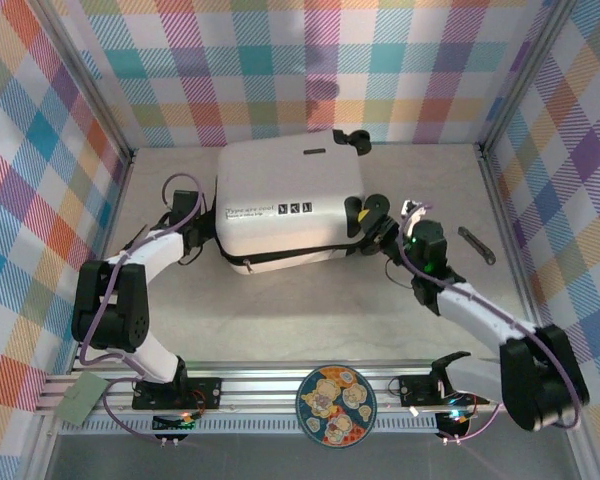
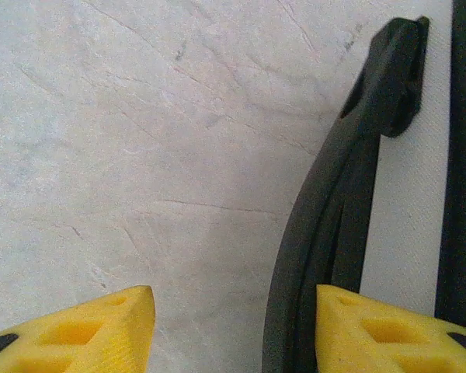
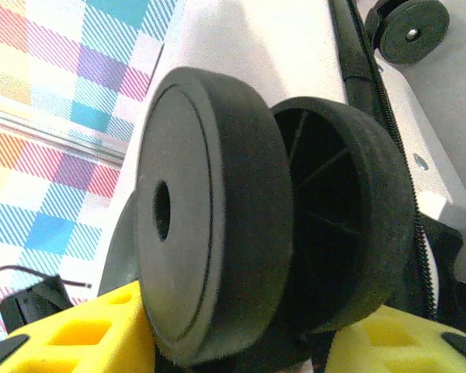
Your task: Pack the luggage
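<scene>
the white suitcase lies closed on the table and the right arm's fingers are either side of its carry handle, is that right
Not quite. The right arm's fingers are either side of a black wheel of the luggage, not its carry handle; the right wrist view shows it. The rest holds: it lies closed on the table.

Lettering on the luggage (image 1: 285,205) lid is too small to read. Its wheels (image 3: 217,210) cover the fingertips of the right hand (image 3: 241,342), so contact cannot be told. The left wrist view's lower edge cuts off the fingers of the left hand (image 2: 233,311).
</scene>
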`<control>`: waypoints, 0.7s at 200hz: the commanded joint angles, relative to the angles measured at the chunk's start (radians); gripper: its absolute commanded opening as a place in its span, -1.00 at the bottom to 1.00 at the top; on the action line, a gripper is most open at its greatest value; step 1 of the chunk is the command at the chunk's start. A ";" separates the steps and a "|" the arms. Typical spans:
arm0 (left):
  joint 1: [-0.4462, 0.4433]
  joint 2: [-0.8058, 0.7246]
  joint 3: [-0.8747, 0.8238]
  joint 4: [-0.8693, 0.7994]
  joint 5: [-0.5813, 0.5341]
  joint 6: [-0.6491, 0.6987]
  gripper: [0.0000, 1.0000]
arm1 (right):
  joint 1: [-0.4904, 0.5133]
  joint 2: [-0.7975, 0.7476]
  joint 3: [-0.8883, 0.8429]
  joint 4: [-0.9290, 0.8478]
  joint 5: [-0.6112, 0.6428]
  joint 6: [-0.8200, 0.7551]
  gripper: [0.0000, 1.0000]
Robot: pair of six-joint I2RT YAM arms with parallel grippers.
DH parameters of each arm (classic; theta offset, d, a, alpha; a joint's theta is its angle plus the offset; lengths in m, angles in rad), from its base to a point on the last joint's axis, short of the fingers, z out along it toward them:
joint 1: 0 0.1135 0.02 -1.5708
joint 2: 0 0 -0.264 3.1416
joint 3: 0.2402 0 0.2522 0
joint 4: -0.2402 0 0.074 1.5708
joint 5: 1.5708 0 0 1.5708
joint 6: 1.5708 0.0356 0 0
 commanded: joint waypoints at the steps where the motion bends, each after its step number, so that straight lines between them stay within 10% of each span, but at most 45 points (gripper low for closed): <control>1: -0.030 -0.042 0.079 -0.039 0.054 0.013 0.08 | 0.078 -0.076 -0.017 -0.182 0.002 -0.167 0.07; 140: -0.110 -0.437 0.222 -0.343 0.163 0.130 0.25 | 0.027 0.150 0.262 -0.126 -0.126 -0.399 0.23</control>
